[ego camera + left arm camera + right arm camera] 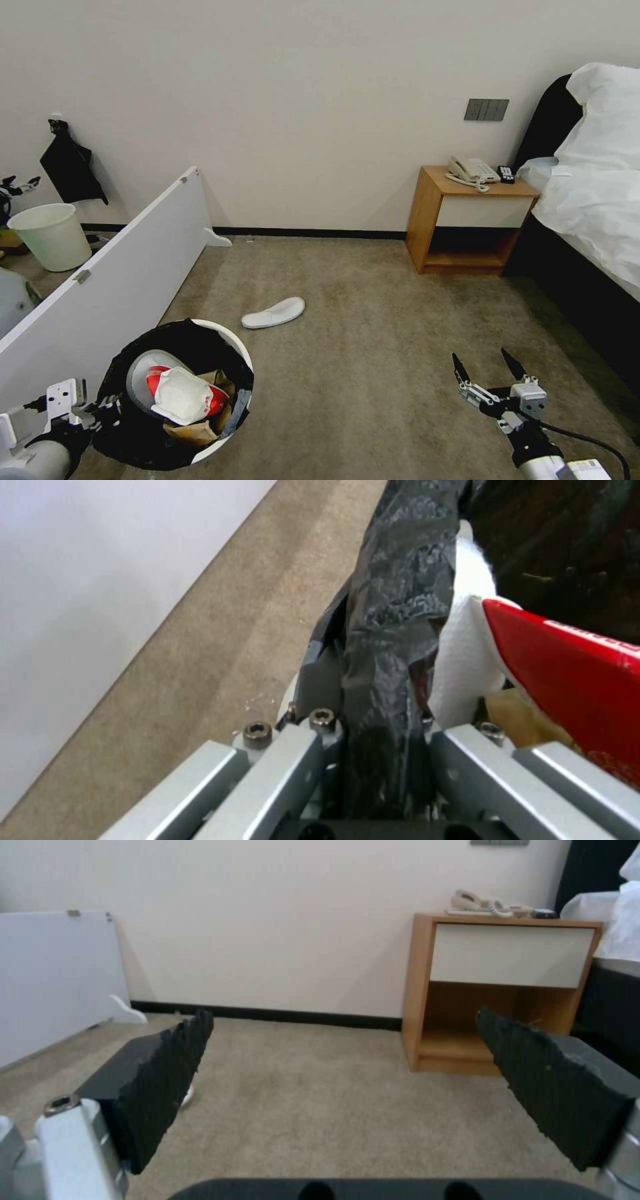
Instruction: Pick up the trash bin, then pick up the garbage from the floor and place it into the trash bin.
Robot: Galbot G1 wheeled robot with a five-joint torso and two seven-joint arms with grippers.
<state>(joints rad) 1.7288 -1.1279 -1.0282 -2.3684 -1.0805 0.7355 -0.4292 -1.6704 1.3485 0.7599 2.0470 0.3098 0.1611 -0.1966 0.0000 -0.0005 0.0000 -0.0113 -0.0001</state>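
**Bin held at the left, 1 slipper remaining on the carpet**

The round white plastic trash bin lined with a crinkled black bag (200, 333) is at the lower left of the head view, tilted toward the camera, just beside the low white panel (120, 280); the left gripper (100, 407) is clamped on its rim, and in the left wrist view the black liner (387, 630) is pinched between the 2 metal fingers (280, 770). Inside the bin lie a red-and-white wrapper (183, 393), a piece of brown paper (193, 432) and a flat white slipper (143, 370) against the inner wall.

The other flat white slipper (273, 312) lies on the beige carpet (373, 347), ahead of the bin and well apart from the right gripper (490, 370); this gripper hangs low at the right with its 2 black serrated pads (167, 1075) spread wide and nothing between them. The wooden nightstand (467, 220) and the bed (587, 200) stand further to the right; a plain white bucket (50, 235) stands behind the panel.

In my judgement the step in hand is to fetch this slipper; the right gripper should come down over the middle of it, with the pads crossing its narrow width, so the thin sole is not pushed flat into the carpet; a grasp at the raised upper part seems safer than at the edge. The left gripper should keep the bin mouth upward and near, so that the contents do not slide out; the liner alone may slip.
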